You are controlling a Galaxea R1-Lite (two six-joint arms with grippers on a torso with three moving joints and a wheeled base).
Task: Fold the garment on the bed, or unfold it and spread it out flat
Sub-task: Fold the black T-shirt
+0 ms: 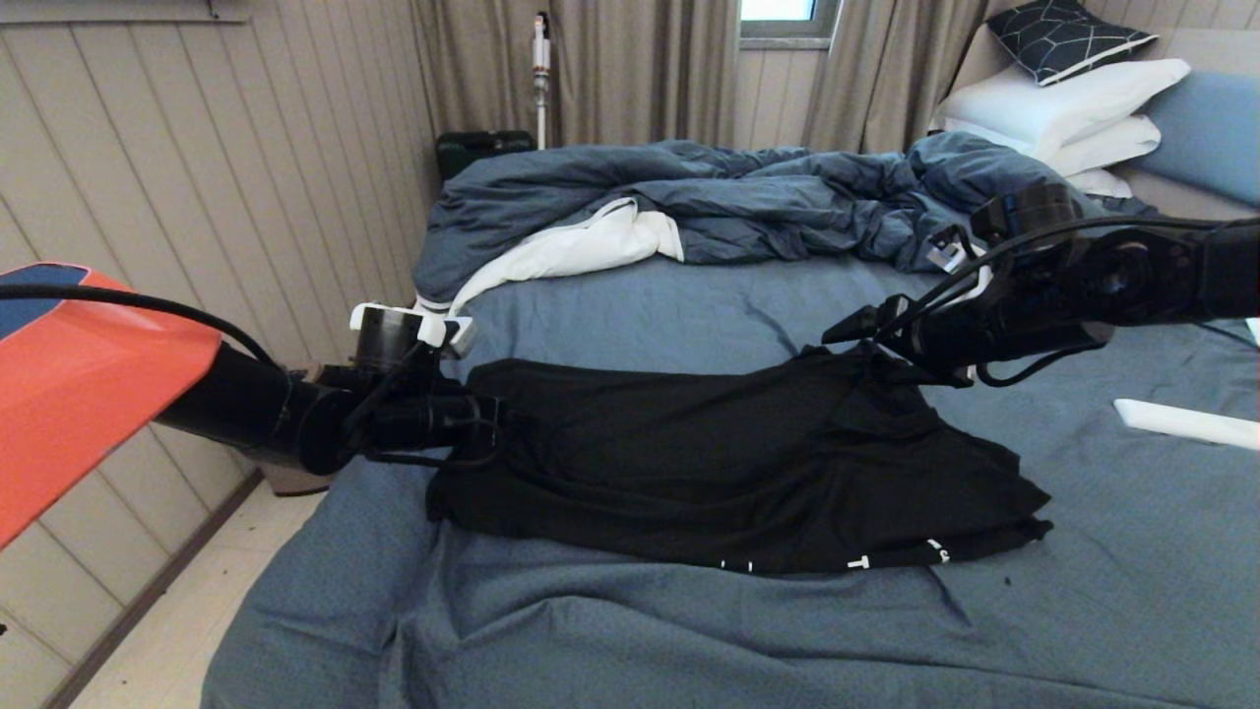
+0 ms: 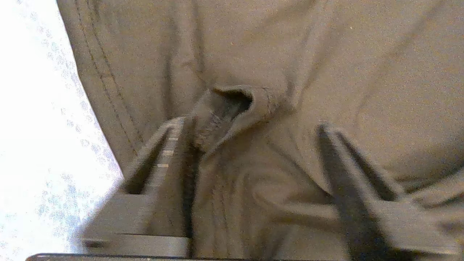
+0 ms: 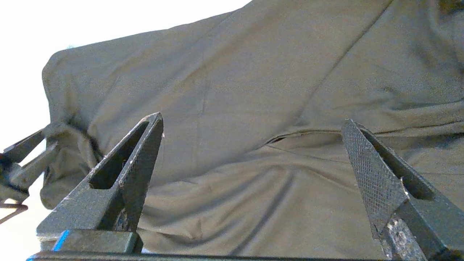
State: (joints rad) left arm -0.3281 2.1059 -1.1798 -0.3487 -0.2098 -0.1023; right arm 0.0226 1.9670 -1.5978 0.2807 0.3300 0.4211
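Note:
The garment [image 1: 728, 463], a black T-shirt, lies bunched across the middle of the bed [image 1: 689, 640], with a few white letters [image 1: 858, 562] showing along its near edge. My left gripper [image 1: 489, 421] sits at the shirt's left end. In the left wrist view it [image 2: 251, 124] is open, with rumpled cloth [image 2: 232, 105] lying between the spread fingers. My right gripper [image 1: 856, 345] is at the shirt's far right corner. In the right wrist view it [image 3: 252, 119] is wide open over the cloth [image 3: 253, 72], gripping nothing. The moon print is hidden.
A rumpled dark blue duvet [image 1: 738, 197] with white lining lies across the far side of the bed. White pillows [image 1: 1063, 108] and a patterned cushion [image 1: 1063, 37] are stacked at the far right. A white object [image 1: 1181, 423] rests on the sheet at right. The bed's left edge drops to the floor [image 1: 197, 611].

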